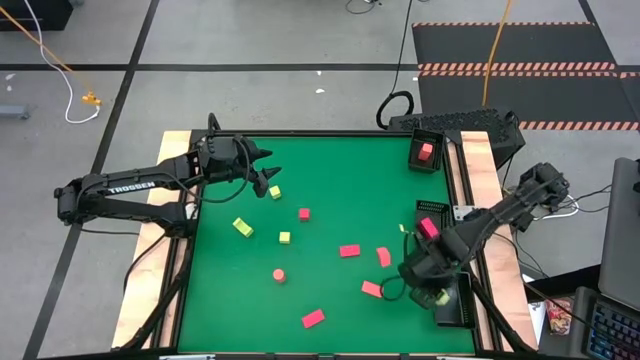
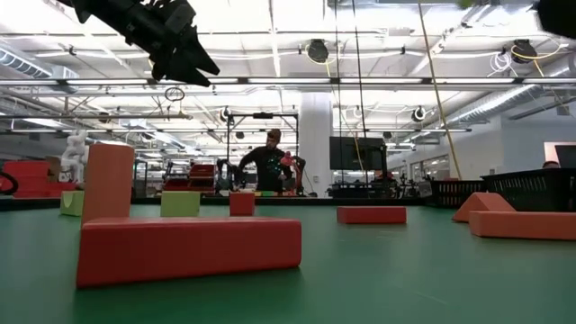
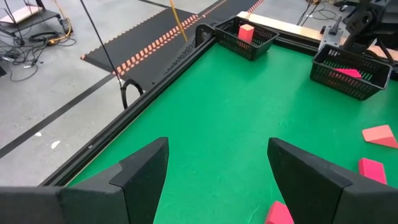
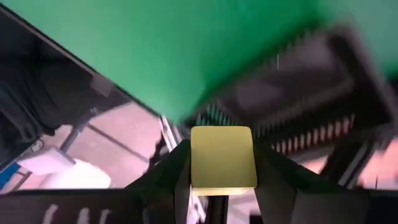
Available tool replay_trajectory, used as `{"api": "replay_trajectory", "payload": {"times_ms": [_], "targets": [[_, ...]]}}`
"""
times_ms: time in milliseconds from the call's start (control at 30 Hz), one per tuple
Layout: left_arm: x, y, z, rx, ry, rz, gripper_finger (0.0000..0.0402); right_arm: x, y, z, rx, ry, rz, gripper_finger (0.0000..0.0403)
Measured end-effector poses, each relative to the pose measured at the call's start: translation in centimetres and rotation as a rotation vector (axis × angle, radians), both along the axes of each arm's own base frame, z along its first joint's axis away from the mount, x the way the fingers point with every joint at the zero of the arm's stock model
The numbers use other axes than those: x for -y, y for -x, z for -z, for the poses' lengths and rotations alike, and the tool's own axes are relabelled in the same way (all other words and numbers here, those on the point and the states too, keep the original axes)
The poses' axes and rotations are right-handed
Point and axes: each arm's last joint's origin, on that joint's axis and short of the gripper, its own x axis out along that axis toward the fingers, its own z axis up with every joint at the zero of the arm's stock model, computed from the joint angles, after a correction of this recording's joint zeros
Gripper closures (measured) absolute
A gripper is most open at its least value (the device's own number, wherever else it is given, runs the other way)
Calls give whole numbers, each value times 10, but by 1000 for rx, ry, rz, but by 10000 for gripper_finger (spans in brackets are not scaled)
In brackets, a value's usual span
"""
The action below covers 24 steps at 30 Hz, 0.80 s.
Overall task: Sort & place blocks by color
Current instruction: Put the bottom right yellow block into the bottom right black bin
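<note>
In the high view, the right gripper [image 1: 437,296] is seen at the lower right of the frame, at the right edge of the green surface [image 1: 330,170], beside a black tray [image 1: 458,306]. In the right wrist view a yellow-green cube [image 4: 223,157] is pinched between the two fingers [image 4: 171,171], with a black tray [image 4: 298,93] blurred behind it.

The left gripper [image 1: 268,170] is found at the upper left of the surface in the high view, just beside a yellow-green block [image 1: 275,192]. Its fingers [image 3: 140,177] are spread wide in the left wrist view, and nothing is held between them.

Loose blocks are scattered over the middle and lower part of the surface: two more yellow-green pieces [image 1: 243,227] and [image 1: 284,237], a small pink-red cube [image 1: 304,214], a small round pink-red piece [image 1: 279,274], and pink-red bricks [image 1: 349,250], [image 1: 384,257], [image 1: 372,289] and [image 1: 313,318].

At the upper right corner a tray [image 1: 424,152] is seen with a pink-red block [image 1: 426,152] in it. A second tray [image 1: 432,212] at the right edge, mid-frame, holds another pink-red block [image 1: 428,228].
</note>
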Motion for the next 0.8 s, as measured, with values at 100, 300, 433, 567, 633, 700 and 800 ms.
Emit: {"api": "replay_trajectory", "payload": {"times_ms": [100, 300, 433, 567, 633, 700, 800], "targets": [[0, 0, 0, 1, 0, 0, 128, -7, 5, 0, -39, 12, 35, 282], [0, 0, 0, 1, 2, 3, 128, -12, 13, 5, -135, 64, 111, 282], [0, 0, 0, 1, 2, 3, 128, -12, 19, 14, -192, 102, 149, 228], [0, 0, 0, 1, 3, 2, 128, -10, 23, 22, -223, 128, 155, 155], [0, 0, 0, 2, 4, 1, 128, -10, 24, 24, -227, 131, 155, 132], [0, 0, 0, 3, 7, 0, 128, -9, 25, 24, -230, 138, 140, 118], [0, 0, 0, 4, 7, 0, 128, -3, 30, 23, -245, 167, 108, 112]]}}
